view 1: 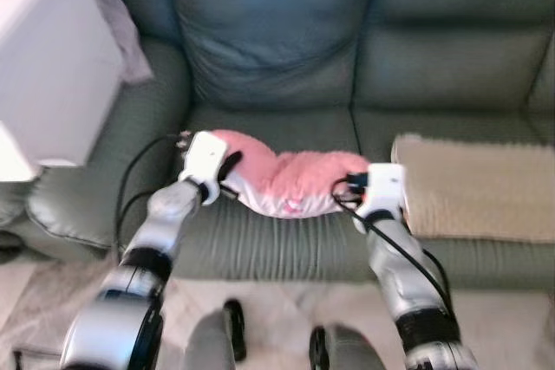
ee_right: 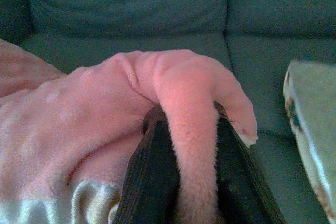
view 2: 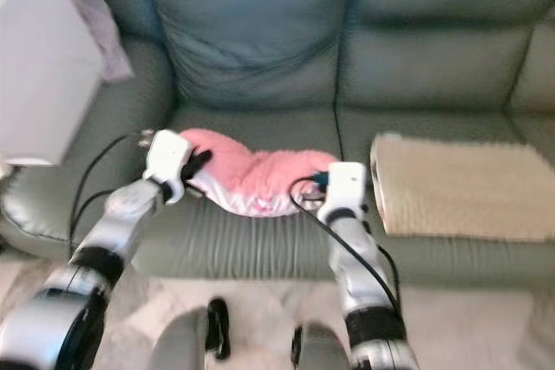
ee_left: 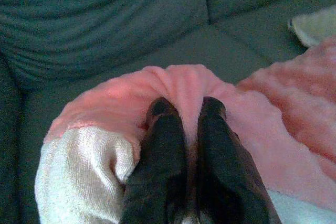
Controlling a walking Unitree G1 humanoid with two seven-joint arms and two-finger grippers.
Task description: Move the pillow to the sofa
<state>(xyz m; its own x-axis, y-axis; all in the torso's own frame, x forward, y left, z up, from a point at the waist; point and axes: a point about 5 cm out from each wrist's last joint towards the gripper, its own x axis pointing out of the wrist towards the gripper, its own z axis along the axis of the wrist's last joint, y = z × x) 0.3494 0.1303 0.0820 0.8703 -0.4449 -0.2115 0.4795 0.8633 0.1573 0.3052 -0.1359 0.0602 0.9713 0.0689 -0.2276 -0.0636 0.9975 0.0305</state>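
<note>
left eye view: the pink pillow [view 1: 286, 179] is seen stretched sideways between the two arms, its long axis running left to right along the front of the sofa [view 1: 286, 58] seat, over the left cushion. the left end effector [ee_left: 186, 129] is pressed together on a fold at the pillow's left end; the right end effector [ee_right: 189, 129] is pinched on a thick roll of plush at its right end. neither arm is nearer, each holding one end. the seat lies directly beneath and ahead, so only lowering and letting go are judged to be left. a beige pillow [view 1: 477, 184] lies just beside the pillow's right end.
</note>
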